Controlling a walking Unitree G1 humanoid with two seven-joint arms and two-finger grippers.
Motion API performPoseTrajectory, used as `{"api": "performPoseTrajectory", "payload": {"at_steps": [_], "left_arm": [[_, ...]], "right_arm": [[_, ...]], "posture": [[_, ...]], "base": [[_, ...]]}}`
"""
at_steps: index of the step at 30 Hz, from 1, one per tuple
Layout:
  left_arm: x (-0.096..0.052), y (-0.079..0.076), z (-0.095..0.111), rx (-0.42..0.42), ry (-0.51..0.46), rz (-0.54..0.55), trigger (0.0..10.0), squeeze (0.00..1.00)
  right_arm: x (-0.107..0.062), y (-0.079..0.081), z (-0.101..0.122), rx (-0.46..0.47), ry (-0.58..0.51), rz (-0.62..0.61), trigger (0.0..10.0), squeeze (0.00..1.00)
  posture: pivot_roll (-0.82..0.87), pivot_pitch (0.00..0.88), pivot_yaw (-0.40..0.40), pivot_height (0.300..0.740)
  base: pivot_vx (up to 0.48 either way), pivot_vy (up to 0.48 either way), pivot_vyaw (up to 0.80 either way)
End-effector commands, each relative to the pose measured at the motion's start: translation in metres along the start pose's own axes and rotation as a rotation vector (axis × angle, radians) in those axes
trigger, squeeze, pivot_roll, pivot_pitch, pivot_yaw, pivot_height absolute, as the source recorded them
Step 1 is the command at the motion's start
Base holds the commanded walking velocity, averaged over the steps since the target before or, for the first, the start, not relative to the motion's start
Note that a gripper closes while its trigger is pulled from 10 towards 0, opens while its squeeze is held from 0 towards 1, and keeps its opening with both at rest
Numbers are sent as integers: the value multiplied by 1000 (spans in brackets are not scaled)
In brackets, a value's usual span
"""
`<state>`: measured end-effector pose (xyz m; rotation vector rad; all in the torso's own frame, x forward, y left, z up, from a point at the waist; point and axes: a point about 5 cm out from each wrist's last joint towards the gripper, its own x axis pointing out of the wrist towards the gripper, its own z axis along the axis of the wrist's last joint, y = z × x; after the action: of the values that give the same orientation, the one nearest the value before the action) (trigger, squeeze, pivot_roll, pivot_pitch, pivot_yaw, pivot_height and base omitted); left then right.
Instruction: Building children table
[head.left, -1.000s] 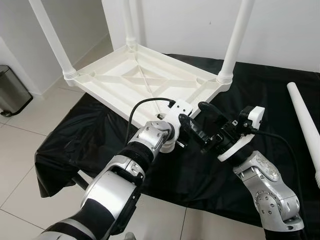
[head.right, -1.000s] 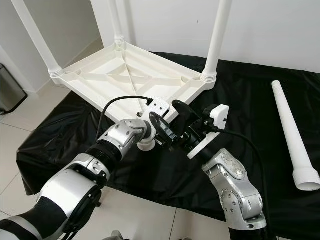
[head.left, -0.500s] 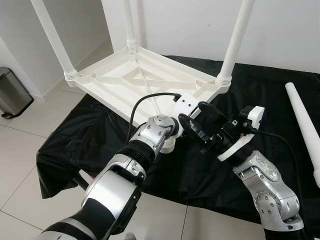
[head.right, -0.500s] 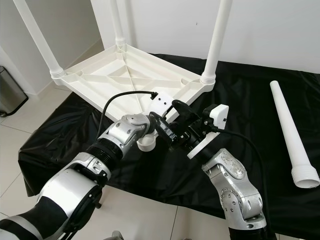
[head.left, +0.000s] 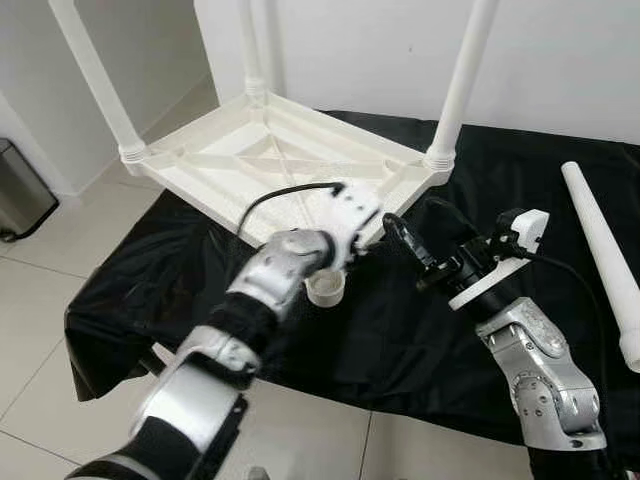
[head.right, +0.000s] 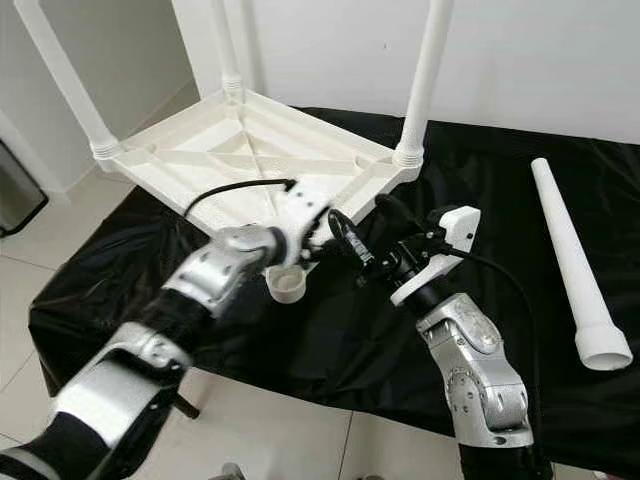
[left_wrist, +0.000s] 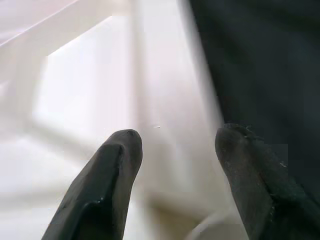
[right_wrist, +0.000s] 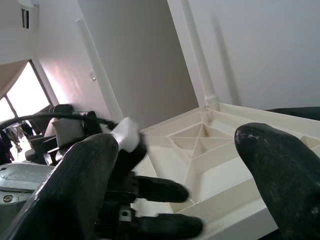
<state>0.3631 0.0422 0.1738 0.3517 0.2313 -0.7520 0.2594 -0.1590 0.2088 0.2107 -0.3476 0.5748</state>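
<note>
three legs stand up from upturned white table (head.left: 270, 160), resting on black cloth (head.left: 400, 330) at far left; near corner socket (head.left: 325, 288) empty, no leg in it; fourth leg (head.left: 600, 255) lies loose on cloth far right, well apart; left gripper (left_wrist: 175, 150) fingers spread, holding nothing, over table's near edge just beside socket; right gripper (head.left: 415, 240) fingers spread, empty, just right of it; grey bin (head.left: 20, 195) on tile floor far left

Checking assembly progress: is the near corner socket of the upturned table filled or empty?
Empty: the near corner socket gapes open, while the fourth leg lies on the black cloth.
</note>
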Motion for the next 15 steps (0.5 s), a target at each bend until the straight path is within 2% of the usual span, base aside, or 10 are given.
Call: {"api": "performPoseTrajectory", "payload": {"at_steps": [1,2,4,5,7,9,10,11,14,15], "left_arm": [[-6,7,-7,1,10,23,10000,0],[-6,7,-7,1,10,23,10000,0],[-19,19,-14,-9,6,55,10000,0],[-19,19,-14,-9,6,55,10000,0],[-34,31,-17,-22,-16,82,10000,0],[-34,31,-17,-22,-16,82,10000,0],[-42,37,-17,-30,-28,97,10000,0],[-42,37,-17,-30,-28,97,10000,0],[-62,42,-20,-10,-54,126,10000,0],[-62,42,-20,-10,-54,126,10000,0]], "right_arm": [[2,-1,2,10,-21,8,10000,0],[2,-1,2,10,-21,8,10000,0],[2,-3,1,2,-16,5,10000,0],[2,-3,1,2,-16,5,10000,0],[2,-5,0,-4,-12,4,10000,0],[2,-5,0,-4,-12,4,10000,0],[2,-6,-1,-4,-10,3,10000,0],[2,-6,-1,-4,-10,3,10000,0],[5,-13,-9,-11,17,-30,10000,0],[5,-13,-9,-11,17,-30,10000,0]], "posture": [[-43,43,65,740],[-43,43,65,740],[-35,43,59,740],[-35,43,59,740],[-32,43,57,740],[-32,43,57,740],[-25,44,53,740],[-25,44,53,740],[-9,33,36,740],[-9,33,36,740]], "base": [[0,0,0],[0,0,0],[0,0,0],[0,0,0],[0,0,0],[0,0,0],[0,0,0],[0,0,0],[0,0,0],[0,0,0]]}}
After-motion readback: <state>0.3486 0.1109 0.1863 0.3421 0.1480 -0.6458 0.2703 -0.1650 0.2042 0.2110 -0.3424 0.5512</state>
